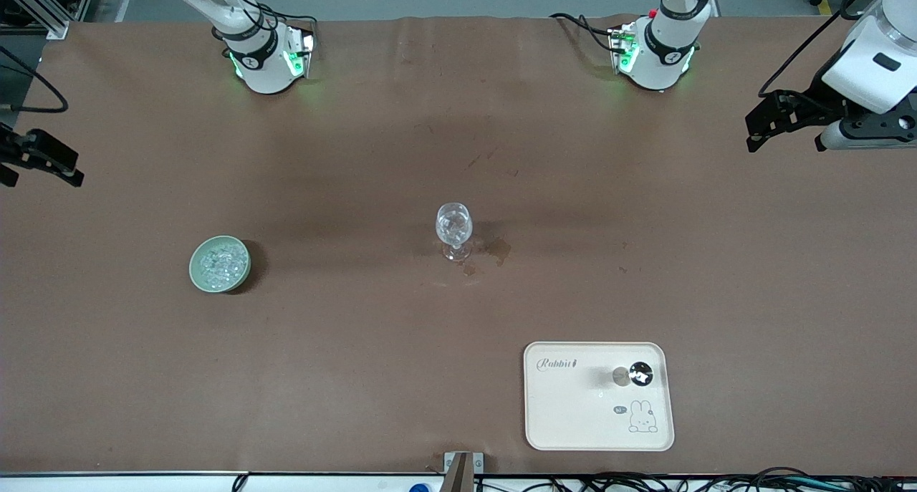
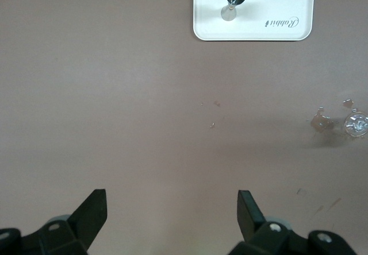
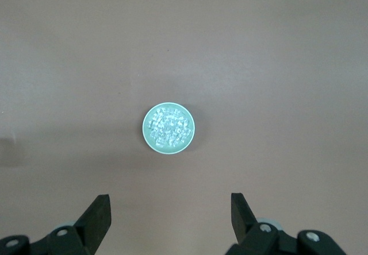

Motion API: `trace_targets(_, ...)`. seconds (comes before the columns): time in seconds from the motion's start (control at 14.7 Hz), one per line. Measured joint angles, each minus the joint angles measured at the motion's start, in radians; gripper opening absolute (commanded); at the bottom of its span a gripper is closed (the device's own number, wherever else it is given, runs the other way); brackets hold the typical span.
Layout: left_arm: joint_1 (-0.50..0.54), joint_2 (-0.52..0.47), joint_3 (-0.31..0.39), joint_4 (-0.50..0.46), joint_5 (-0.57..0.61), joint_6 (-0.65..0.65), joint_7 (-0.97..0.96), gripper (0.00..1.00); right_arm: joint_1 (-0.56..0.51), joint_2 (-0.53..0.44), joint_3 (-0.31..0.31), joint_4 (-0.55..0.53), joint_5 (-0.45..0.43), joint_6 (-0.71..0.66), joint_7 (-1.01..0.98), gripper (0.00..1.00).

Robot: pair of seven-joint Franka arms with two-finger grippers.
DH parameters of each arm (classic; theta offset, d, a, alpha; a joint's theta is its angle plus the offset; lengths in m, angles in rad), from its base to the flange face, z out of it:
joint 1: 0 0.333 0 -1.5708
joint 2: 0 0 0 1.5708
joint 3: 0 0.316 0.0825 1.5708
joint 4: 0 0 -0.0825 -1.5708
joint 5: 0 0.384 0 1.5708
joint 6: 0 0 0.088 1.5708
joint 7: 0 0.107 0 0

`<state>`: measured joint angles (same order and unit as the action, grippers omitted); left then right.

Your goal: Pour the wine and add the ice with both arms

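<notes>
The right gripper (image 1: 43, 164) is being held spread open over the table's edge at the right arm's end, and ice (image 1: 219, 262) is being kept in a green bowl (image 1: 195, 273) beside the stemmed glass (image 1: 453, 231). Nearer the front camera than the glass, a jigger (image 1: 632, 376) is standing upright on a tray (image 1: 573, 420) marked "Rabbit". The left gripper (image 1: 788, 130) is being held open over the brown table (image 1: 358, 155) at the left arm's end.

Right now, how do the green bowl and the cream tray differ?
The pale green bowl is round and small; the cream tray is a larger rounded rectangle with a printed rabbit. The bowl holds heaped ice chunks; the tray carries one upright metal jigger. The bowl lies toward the right arm's end, the tray nearer the front camera. Both sit untouched.
</notes>
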<state>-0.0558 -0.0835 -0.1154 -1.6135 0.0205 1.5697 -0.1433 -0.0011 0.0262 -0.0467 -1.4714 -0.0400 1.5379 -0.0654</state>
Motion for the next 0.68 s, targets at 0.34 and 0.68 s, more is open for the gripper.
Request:
trace_targets(0.34, 0.000, 0.000, 0.000, 0.001, 0.000, 0.000, 0.000, 1.00, 0.017, 0.005, 0.009, 0.005, 0.000, -0.070, -0.036, 0.93)
trace_targets(0.68, 0.000, 0.000, 0.000, 0.001, 0.000, 0.000, 0.000, 1.00, 0.019, 0.004, 0.009, -0.004, 0.000, -0.073, -0.042, 0.92)
